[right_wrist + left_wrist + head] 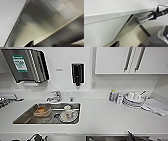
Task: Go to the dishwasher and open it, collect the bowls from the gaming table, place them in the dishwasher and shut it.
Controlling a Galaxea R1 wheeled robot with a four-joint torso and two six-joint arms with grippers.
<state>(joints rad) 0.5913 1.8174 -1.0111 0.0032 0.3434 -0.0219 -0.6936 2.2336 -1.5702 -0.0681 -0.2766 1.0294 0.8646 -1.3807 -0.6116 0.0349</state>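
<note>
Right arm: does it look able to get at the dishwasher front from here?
Probably yes. The right wrist view has the dishwasher steel front close ahead with nothing between; in the left wrist view the right pincer sits at the panel's top edge under the counter.

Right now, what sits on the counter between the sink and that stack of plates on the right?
In the head view, between the sink and the stack of plates lies mostly bare white counter, with a small bottle just left of the plates.
</note>
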